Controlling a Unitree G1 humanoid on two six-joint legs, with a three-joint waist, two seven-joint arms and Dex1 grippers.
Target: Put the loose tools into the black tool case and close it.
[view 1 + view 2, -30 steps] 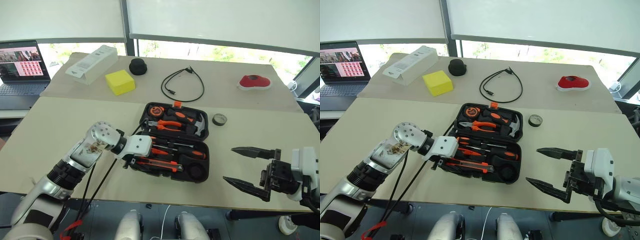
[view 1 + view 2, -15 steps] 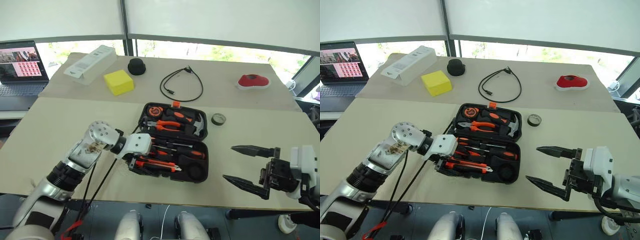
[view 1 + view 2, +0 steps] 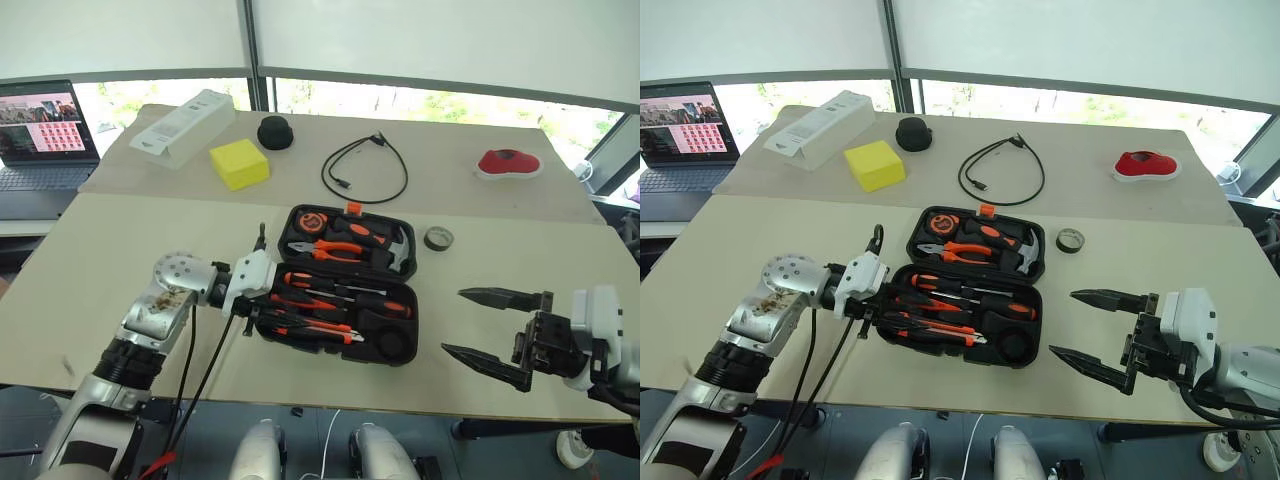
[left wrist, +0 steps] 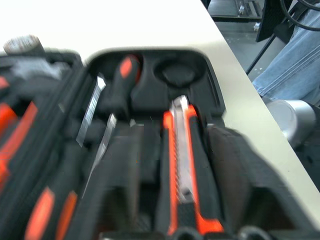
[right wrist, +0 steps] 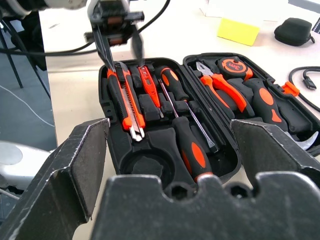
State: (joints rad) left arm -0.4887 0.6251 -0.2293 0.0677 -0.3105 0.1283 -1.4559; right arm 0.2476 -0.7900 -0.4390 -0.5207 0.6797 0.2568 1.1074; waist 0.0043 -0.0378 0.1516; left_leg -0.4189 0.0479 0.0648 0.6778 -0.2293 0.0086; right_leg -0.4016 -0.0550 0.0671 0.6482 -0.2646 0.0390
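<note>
The black tool case (image 3: 345, 283) lies open near the front edge of the table (image 3: 100, 250), lid half away from the robot, tray half toward it. In the tray lie the utility knife (image 5: 125, 102), the slim orange tester pen (image 5: 149, 85) and two screwdrivers (image 5: 185, 125), each in its own recess, with a round recess (image 5: 145, 165) at the tray's right end standing vacant. The small dark tape roll (image 3: 438, 238) rests on the table just right of the case lid, apart from it.

The left claw (image 5: 117, 47) hangs over the tray's left end, just above the knife's end; its two thin fingers stand a narrow gap apart and, as far as the blurred view allows, grip nothing. The right claw (image 3: 490, 328) hovers to the right of the case, clear of it, jaws spread wide and holding nothing.

Farther back lie a looped black cable (image 3: 365, 170), a yellow block (image 3: 240, 164), a white box (image 3: 183, 128), a black round cap (image 3: 274, 132) and a red object (image 3: 508, 163).
</note>
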